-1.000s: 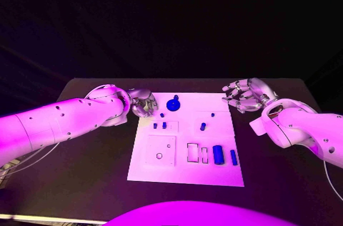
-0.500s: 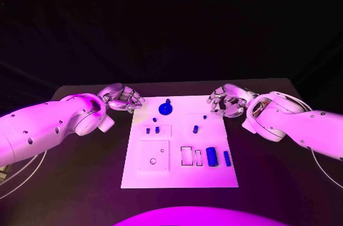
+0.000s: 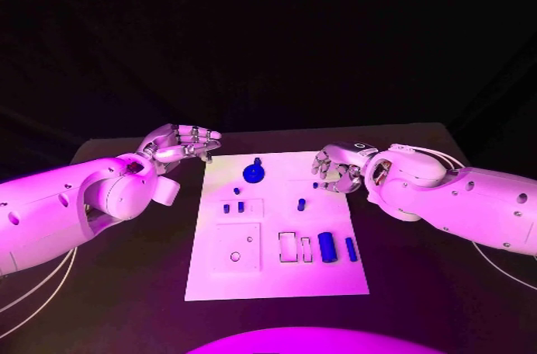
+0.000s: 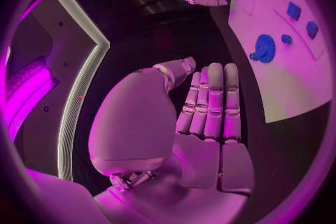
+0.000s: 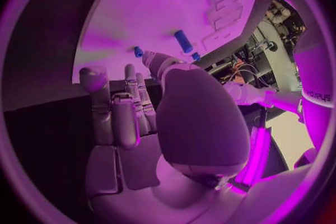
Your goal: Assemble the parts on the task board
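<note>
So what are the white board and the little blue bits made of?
The task board looks like smooth, matte plastic: flat, with neat cut-out slots. The blue parts, like the cylinder, look like solid moulded plastic, evenly coloured. I can't be certain.

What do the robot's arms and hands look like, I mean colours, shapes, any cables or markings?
Both arms have smooth, rounded white shells dotted with small dark holes. The left hand and right hand are silver metal with jointed, segmented fingers; the left wrist view shows flat padded finger segments and a domed shell. Thin pale cables loop beside the left arm, and another cable hangs under the right arm.
</note>
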`<state>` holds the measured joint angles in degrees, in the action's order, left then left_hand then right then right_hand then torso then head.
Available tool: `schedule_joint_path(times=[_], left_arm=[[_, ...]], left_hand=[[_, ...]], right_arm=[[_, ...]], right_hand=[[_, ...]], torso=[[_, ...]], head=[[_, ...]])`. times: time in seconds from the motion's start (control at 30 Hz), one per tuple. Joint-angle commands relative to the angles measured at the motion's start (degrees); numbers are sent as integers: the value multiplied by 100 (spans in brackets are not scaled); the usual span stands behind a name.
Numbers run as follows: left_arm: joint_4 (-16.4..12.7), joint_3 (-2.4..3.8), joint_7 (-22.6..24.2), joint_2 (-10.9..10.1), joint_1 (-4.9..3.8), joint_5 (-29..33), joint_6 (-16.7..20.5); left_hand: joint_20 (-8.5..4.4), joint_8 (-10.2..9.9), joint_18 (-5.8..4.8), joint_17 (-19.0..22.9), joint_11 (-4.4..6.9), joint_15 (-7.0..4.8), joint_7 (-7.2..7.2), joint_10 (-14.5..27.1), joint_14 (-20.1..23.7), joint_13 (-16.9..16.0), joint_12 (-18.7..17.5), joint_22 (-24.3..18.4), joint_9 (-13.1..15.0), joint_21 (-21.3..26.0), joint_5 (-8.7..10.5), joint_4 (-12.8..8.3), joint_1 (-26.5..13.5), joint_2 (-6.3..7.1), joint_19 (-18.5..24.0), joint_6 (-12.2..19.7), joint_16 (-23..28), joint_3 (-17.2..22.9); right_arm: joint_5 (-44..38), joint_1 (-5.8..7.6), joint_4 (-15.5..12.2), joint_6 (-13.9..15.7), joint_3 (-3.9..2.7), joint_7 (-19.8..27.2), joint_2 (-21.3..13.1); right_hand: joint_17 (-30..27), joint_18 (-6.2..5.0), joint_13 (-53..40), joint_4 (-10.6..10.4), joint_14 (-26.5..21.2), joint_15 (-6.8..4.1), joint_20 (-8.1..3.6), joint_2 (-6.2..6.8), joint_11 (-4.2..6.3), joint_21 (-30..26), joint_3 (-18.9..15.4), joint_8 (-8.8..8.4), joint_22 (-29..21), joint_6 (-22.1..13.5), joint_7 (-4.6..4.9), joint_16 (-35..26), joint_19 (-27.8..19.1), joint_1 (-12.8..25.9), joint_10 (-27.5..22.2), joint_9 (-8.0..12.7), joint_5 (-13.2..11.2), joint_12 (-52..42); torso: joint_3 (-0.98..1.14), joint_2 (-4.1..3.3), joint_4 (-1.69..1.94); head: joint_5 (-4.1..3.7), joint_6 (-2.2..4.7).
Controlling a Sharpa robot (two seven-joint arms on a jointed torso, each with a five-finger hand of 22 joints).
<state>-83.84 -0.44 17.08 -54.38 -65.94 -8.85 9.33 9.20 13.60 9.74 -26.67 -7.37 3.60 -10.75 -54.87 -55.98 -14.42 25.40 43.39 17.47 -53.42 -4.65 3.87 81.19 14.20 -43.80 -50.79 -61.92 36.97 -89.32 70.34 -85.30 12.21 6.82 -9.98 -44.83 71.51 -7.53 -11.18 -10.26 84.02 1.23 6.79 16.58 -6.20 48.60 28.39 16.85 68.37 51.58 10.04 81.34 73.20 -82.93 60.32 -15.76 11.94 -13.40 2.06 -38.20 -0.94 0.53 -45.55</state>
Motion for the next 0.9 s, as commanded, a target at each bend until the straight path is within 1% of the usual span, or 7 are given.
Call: schedule_joint_path(times=[0.03, 0.23, 0.4, 0.6, 0.7, 0.8, 0.9], left_arm=[[-64, 4, 273, -6, -2, 491, -40], [-91, 4, 291, -7, -2, 516, -45], [-96, 4, 291, -10, -2, 513, -38], [-100, 4, 281, -20, -2, 503, -51], [-104, 4, 270, -24, -2, 494, -58], [-108, 4, 262, -23, -2, 487, -66], [-112, 4, 250, -24, -2, 473, -72]], left_hand=[[20, -12, 65, 15, 3, -14, -18, 53, 48, 10, -22, -15, -8, 32, -23, 0, 13, -47, 42, 41, 29, -39], [23, -11, 65, 22, 1, -11, -19, 56, 55, 11, -19, -23, -9, 45, -23, -1, 16, -51, 44, 44, 44, -44], [30, -27, 68, 38, -8, -5, -31, 76, 60, 18, -16, -40, -19, 74, -24, -9, 29, -53, 41, 84, 77, -60], [32, -33, 69, 43, -11, -3, -36, 85, 58, 21, -15, -46, -24, 82, -24, -12, 35, -57, 37, 100, 87, -65], [36, -50, 70, 53, -25, 5, -59, 101, 52, 26, -11, -55, -34, 97, -27, -18, 45, -64, 27, 142, 105, -77], [38, -57, 70, 57, -32, 9, -69, 108, 50, 28, -9, -59, -39, 103, -29, -22, 53, -69, 22, 159, 113, -81], [39, -61, 70, 59, -35, 10, -74, 112, 48, 29, -8, -60, -41, 105, -29, -23, 54, -70, 20, 168, 116, -84]], right_arm=[[-560, -29, 42, -169, 5, -335, 75], [-647, -61, 108, -143, 15, -387, 188], [-658, -134, 144, -199, 24, -380, 277], [-661, -216, 172, -274, 27, -390, 317], [-662, -235, 202, -303, 27, -395, 338], [-662, -251, 233, -329, 28, -396, 365], [-662, -292, 274, -347, 29, -396, 407]], right_hand=[[7, -14, 10, 16, 182, 23, -1, 5, 1, 31, -16, -21, 13, 26, 2, 8, 64, 51, -19, 8, -23, 23], [11, -11, 34, 23, 186, 23, -4, -16, 4, 53, -6, -20, 26, 42, -1, 10, 82, 50, 8, 11, -12, 29], [2, -7, 84, 37, 189, 12, -14, -45, 20, 80, 43, -14, 45, 91, -12, 7, 109, 44, 108, 15, -4, 27], [21, 15, 156, 71, 200, -45, -47, -85, 86, 201, 165, 44, 125, 275, -66, 15, 185, 53, 384, 2, -3, -4], [29, 19, 180, 88, 204, -69, -67, -107, 116, 224, 220, 69, 146, 352, -92, 18, 202, 59, 482, -7, -6, 0], [26, 23, 205, 109, 205, -88, -85, -136, 136, 241, 286, 83, 164, 406, -112, 16, 213, 61, 549, -14, -22, 18], [107, 55, 225, 140, 229, -118, -98, -176, 165, 408, 364, 101, 261, 470, -137, 58, 287, 63, 635, -24, -17, 30]], torso=[[13, -3, -27], [3, -8, -3], [13, -4, 7], [13, -4, -12], [5, 0, -20], [3, 4, -15], [8, 2, -7]], head=[[26, 7], [-5, -3], [7, -29], [27, -52], [22, -48], [18, -56], [19, -60]])
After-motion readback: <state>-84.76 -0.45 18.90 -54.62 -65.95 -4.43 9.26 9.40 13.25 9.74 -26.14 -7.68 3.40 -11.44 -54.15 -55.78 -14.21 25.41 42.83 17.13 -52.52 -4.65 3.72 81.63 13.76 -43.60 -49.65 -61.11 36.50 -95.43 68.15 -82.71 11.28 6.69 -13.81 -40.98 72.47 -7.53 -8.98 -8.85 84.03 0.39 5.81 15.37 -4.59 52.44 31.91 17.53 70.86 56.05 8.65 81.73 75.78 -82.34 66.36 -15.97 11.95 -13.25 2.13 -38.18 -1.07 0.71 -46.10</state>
